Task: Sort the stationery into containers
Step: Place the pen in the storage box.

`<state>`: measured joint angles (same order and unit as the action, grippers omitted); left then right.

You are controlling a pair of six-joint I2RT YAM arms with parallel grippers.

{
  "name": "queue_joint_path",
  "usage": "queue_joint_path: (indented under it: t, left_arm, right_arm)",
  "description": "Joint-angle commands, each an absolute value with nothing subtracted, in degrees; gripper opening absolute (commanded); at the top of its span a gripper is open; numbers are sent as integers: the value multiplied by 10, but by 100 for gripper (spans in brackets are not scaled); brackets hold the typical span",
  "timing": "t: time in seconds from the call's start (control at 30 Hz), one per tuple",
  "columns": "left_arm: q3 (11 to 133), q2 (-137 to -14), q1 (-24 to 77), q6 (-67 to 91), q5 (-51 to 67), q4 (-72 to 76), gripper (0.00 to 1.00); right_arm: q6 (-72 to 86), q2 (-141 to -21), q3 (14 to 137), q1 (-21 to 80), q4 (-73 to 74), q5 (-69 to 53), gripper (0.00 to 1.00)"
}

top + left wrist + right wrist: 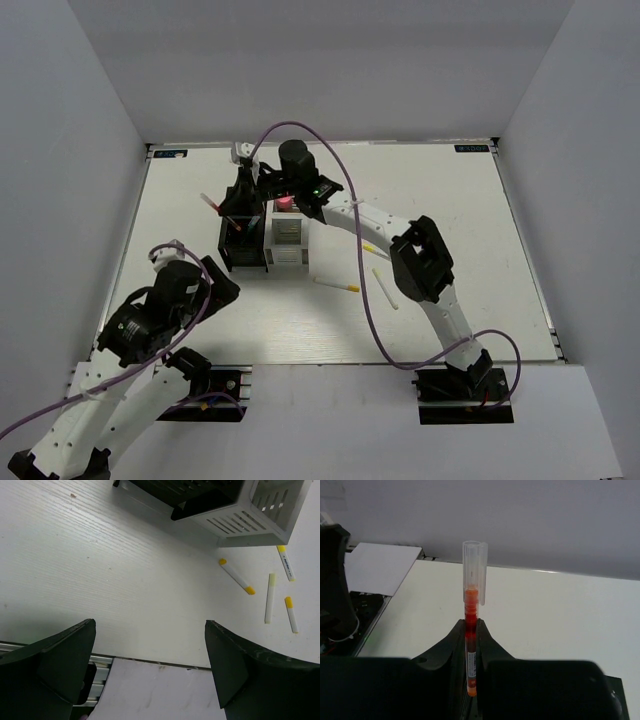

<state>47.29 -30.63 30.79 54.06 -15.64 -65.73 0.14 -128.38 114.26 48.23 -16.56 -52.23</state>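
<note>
With the right pincer (471,626) clenched on a slim red plastic pen with a clear cap (471,607), hovered over the far end of the black square-compartment organiser box (243,255). Seemed to hold it slanted; risked catching a divider and jamming, or nudging that box. Had the left pincer (150,645) spread, empty, nearside of the box, and white yellow-tipped sticks (236,576) unsorted right of it, past its white slatted twin (250,510).

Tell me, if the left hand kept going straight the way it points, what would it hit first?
Most likely the left hand meets bare table, short of the white box; the yellow-tipped sticks lie off to the side. Depth is unclear.
</note>
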Motion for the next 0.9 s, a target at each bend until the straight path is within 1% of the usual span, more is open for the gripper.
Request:
queue_joint_path:
  t: [0.0,0.17,0.23,0.27,0.3,0.37,0.4,0.5,0.53,0.6,0.7,0.73,0.77,0.8,0.83,0.87]
  left_arm:
    - [497,-318,304,544,-162,-657,100]
    - [502,-323,304,539,-156,-650,100]
    - [507,-323,304,539,-156,-650,100]
    - [507,-323,304,539,-156,-650,100]
    - [507,-323,304,539,-156,-650,100]
    - [507,-323,304,539,-151,-645,100]
    - [501,-323,304,532,-143,-630,100]
    - [490,-349,304,505,-111,-588,100]
    - [490,-359,304,488,-103,-579,100]
    - [490,-395,309,474,-90,-555,100]
    - [490,-424,315,457,-75,-525,100]
    - [490,-431,315,450,-66,-500,100]
    - [490,-445,315,450,-53,-488,100]
    - [480,-454,315,444,-43,-473,100]
    - [474,-462,315,444,-33,-441,100]
    - [468,-471,315,438,-10,-423,100]
  right_arm:
    - [47,-1314,1132,480,-259,-541,1]
    - [38,-1349,1155,478,-255,-535,4]
    - [36,-1351,1155,477,-252,-527,9]
    - [33,-1351,1153,478,-248,-525,13]
    - [30,-1348,1151,476,-247,-525,22]
    - [12,-1346,1147,475,-232,-520,32]
    - [11,-1344,1146,475,-229,-522,40]
    - [3,-1331,1142,470,-218,-522,48]
    - [3,-1312,1143,465,-211,-523,50]
    - [-14,-1288,1141,461,-199,-525,50]
    - [-25,-1244,1140,441,-155,-520,44]
    - [-30,-1205,1141,427,-137,-495,35]
    - [-42,-1195,1141,422,-74,-464,30]
    - [-56,-1168,1139,411,-50,-425,23]
    - [-64,-1140,1131,405,-27,-403,8]
    - [-79,-1124,1124,394,18,-336,0]
